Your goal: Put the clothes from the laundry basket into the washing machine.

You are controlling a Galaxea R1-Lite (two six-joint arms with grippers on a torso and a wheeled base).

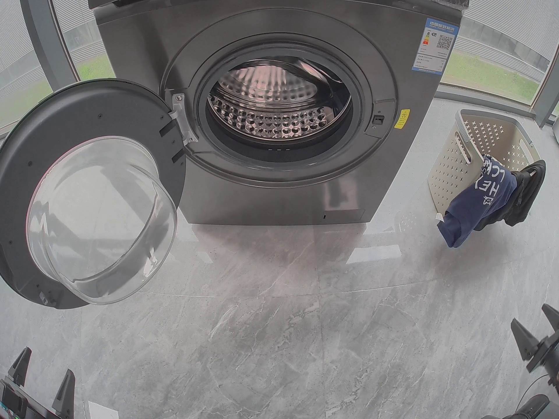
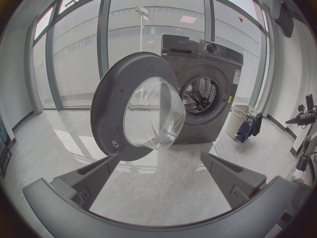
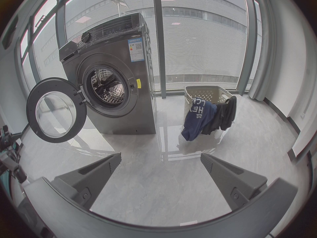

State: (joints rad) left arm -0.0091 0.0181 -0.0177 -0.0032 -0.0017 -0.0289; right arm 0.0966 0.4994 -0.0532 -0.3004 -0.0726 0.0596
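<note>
A: Clothes [image 1: 483, 199]?
B: Blue shirt [image 1: 469, 219] and black garment [image 1: 527, 190] hang over the laundry basket's [image 1: 448, 173] front rim, on the floor right of the washing machine [image 1: 279, 24], door [image 1: 87, 109] open
A: And the grip?
B: Left gripper [image 1: 45, 373] and right gripper [image 1: 533, 321] both spread wide, holding nothing, low at the floor's near edge

Left pincer [image 2: 159, 153] spread wide, empty, right pincer [image 3: 160, 154] likewise

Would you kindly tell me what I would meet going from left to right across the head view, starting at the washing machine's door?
open door → drum → yellow sticker → blue shirt → black garment
</note>
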